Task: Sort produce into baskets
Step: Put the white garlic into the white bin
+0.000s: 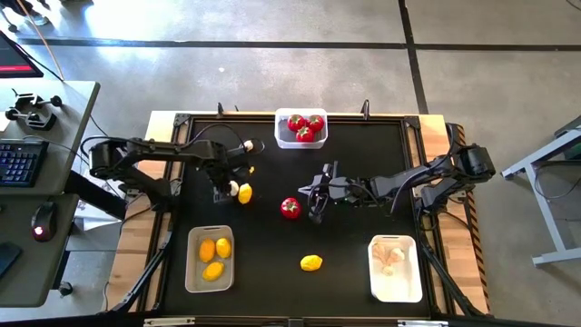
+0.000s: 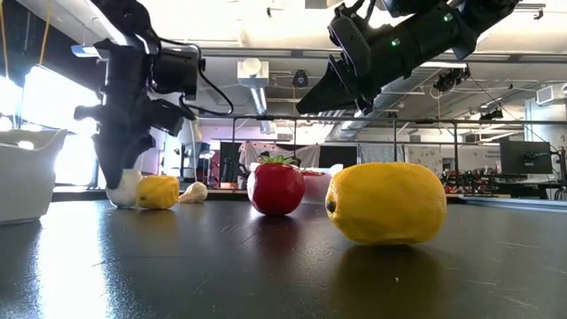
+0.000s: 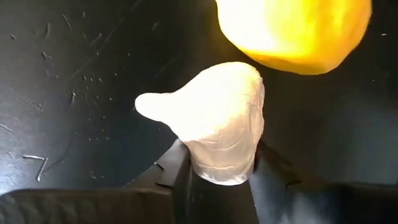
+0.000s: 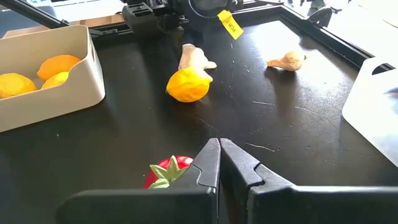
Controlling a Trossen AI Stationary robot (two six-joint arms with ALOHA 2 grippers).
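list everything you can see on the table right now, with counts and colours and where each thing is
tomatoes: three, red with green tops, in the white basket at the far edge
loose tomato: one, red, mid-table beside the right gripper
lemons: three, yellow-orange, in the beige-grey basket near left
loose lemons: two, yellow; one touching the held garlic, one near the front centre
garlic bulbs: off-white, count unclear, in the white basket near right
loose garlic: one, off-white, lying apart on the mat
held garlic: one, white, on the mat
left gripper: shut on the held garlic
right gripper: shut, empty, above the loose tomato
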